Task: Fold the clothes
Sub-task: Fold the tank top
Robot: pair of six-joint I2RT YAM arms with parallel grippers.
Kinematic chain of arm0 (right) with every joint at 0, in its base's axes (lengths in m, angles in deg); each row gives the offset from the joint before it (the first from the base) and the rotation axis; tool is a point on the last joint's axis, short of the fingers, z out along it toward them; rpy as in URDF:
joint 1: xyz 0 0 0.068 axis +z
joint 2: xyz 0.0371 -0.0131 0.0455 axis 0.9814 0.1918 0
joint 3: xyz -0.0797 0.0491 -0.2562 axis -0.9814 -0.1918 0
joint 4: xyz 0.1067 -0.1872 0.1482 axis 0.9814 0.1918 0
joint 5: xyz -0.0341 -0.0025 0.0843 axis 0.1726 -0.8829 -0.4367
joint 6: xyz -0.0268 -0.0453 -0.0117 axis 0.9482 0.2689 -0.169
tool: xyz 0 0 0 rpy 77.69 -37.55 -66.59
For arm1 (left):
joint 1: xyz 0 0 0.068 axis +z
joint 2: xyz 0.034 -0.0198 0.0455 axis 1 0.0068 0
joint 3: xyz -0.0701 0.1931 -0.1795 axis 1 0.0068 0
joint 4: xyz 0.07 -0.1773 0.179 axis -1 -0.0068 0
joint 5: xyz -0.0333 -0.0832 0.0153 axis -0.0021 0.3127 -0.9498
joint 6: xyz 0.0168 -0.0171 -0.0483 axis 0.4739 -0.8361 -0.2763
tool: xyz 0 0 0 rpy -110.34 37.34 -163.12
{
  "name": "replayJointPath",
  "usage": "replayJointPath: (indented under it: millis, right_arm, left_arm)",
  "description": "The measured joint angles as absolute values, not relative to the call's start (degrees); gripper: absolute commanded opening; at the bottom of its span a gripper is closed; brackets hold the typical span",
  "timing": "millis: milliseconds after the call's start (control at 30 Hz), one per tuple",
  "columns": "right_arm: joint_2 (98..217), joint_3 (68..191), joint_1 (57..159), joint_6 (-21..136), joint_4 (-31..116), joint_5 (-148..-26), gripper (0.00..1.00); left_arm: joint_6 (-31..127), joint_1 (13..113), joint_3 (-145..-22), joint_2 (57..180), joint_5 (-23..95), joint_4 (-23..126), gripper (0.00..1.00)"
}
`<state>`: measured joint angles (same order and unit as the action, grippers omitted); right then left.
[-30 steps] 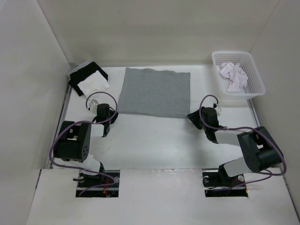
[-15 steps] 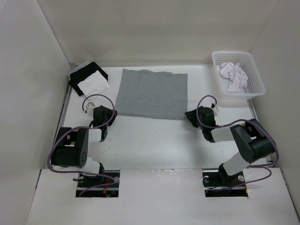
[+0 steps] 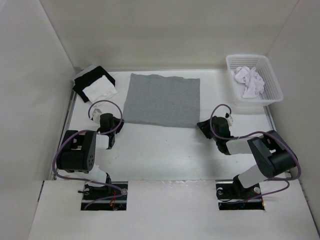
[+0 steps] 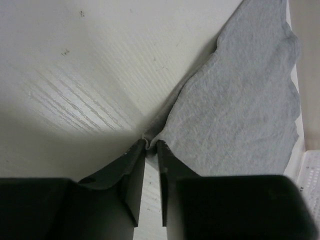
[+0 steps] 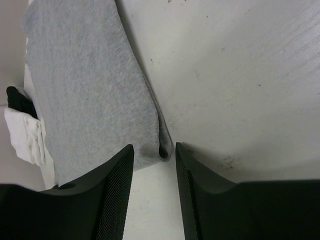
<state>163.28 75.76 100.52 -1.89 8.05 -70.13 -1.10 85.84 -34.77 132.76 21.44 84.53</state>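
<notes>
Since a second ago: slid the grey shirt (image 3: 161, 101) a touch leftward on the table (image 3: 160, 150), and drew both grippers along with its near corners.

Nearest, from the left wrist only: closes the left gripper (image 4: 151, 143) to a thin slit on the shirt's near-left corner, with a pucker of fabric caught between the tips. From the right wrist only: keeps the right gripper (image 5: 154, 146) partly open, straddling the rolled near-right corner without clamping it, and shows a doubled edge there, too small to read from above.

From above only: lays the shirt flat as a rough rectangle mid-table, between a black-and-white stack of cloth (image 3: 95, 84) far left and a white basket (image 3: 255, 106) far right, with a small white garment (image 3: 250, 82) inside.

Folds the left arm (image 3: 75, 152) and right arm (image 3: 270, 157) low, elbows up near the bases, wrists reaching forward and inward to the near edge.
</notes>
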Motion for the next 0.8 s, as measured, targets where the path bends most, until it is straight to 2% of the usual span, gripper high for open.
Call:
replayJointPath:
  millis: [67, 300, 467, 533, 667, 800]
  right_arm:
    - [163.4, 75.8, 100.6, -2.0, 8.3, -70.3, 0.35]
    - [165.8, 76.4, 100.7, -3.0, 8.0, -71.2, 0.04]
    - [162.3, 76.3, 102.2, -1.1, 10.7, -69.4, 0.00]
    - [154.8, 75.5, 104.5, 0.6, 13.7, -68.3, 0.00]
    - [129.3, 75.9, 111.3, 5.3, 26.7, -63.8, 0.00]
    - [105.0, 83.5, 121.2, 9.7, 45.7, -56.3, 0.00]
  left_arm:
    - [-1.3, 85.8, -34.8, 133.3, 21.6, 84.9, 0.07]
    - [-1.6, 85.9, -34.8, 133.4, 21.8, 85.4, 0.00]
    - [-1.8, 85.8, -33.7, 130.0, 22.9, 85.6, 0.00]
    - [-1.8, 85.4, -31.4, 121.8, 23.3, 83.1, 0.00]
    - [-0.1, 84.7, -29.7, 92.5, 24.1, 70.9, 0.00]
    - [3.3, 85.1, -37.0, 67.6, 24.0, 54.0, 0.00]
